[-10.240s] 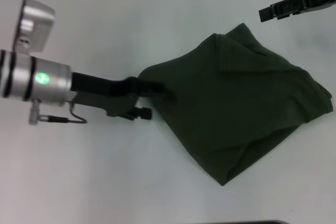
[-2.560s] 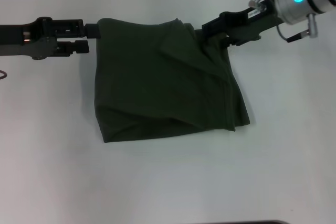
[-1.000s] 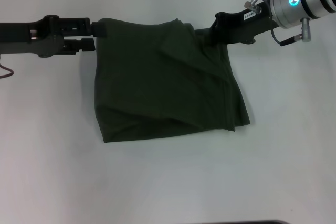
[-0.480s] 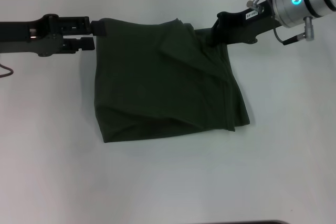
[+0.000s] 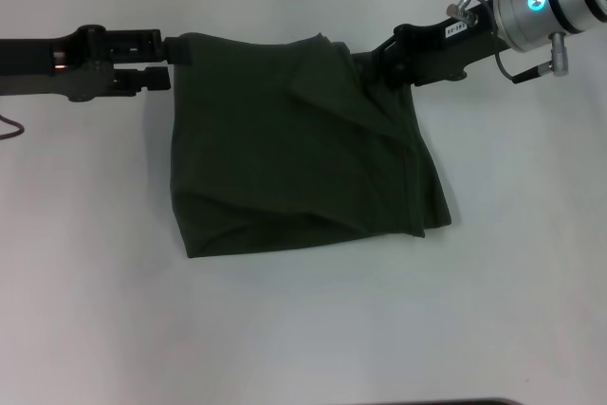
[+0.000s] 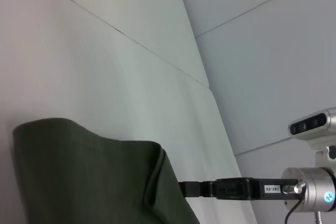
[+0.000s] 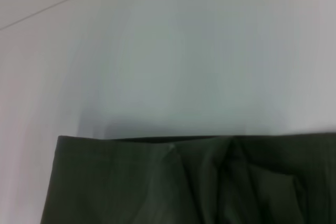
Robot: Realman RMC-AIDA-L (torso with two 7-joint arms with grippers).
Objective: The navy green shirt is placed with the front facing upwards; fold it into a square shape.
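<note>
The navy green shirt (image 5: 294,149) lies folded into a rough square on the white table, plain dark fabric up, with a loose flap along its right side. My left gripper (image 5: 171,62) is at the shirt's far left corner. It is open, with one finger above the corner and the other at the left edge. My right gripper (image 5: 384,59) rests at the far right corner, over the fabric. In the left wrist view the shirt (image 6: 84,177) fills the foreground, with the right gripper (image 6: 184,188) beyond it. The right wrist view shows the shirt's folded far edge (image 7: 184,182).
A white table (image 5: 303,329) surrounds the shirt on all sides. A dark strip (image 5: 474,402) shows at the table's near edge. Seams run across the table surface (image 6: 131,40) beyond the shirt.
Ten seconds ago the shirt lay as a diamond with my left gripper at its left corner. It now lies squared. Over the last second my right gripper shifted slightly at its corner; the left stayed.
</note>
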